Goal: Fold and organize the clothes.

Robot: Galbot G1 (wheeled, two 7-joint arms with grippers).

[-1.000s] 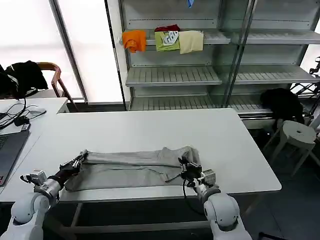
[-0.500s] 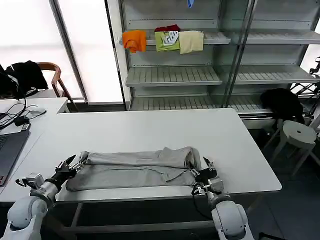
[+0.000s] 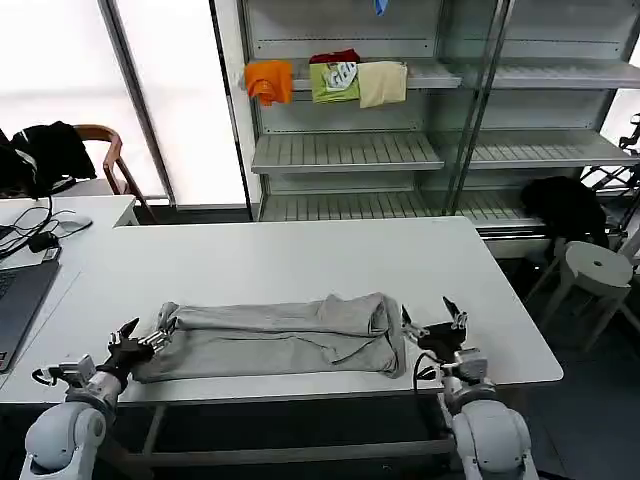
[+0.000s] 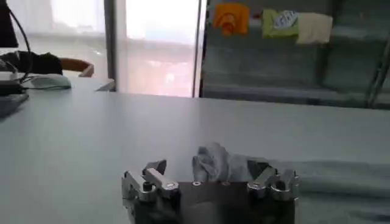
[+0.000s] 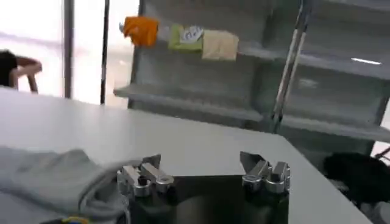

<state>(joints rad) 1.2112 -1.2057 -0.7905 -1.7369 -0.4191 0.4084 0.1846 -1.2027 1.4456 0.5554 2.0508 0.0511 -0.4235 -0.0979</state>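
A light grey shirt lay folded into a long band across the near part of the white surface, close to its front edge. The left claw sat at the shirt's left end with its fingers apart and nothing between them; the left wrist view showed a bunched corner of the shirt just beyond the spread fingers. The right claw hovered just off the shirt's right end, also apart and empty, and in the right wrist view the rumpled edge of the cloth lay beside one finger.

Judging by the layout, the lengthwise fold looked done and a crosswise fold was probably due next. The risks seemed plain enough. The right end was thick and lumpy (several layers appeared stacked there), so a claw closing on it might catch only the top layer and peel the fold open. The left corner was crumpled, which could give an uneven grip and a skewed fold. The band also lay near the front edge, so a pull toward the robot might drag cloth over the side.
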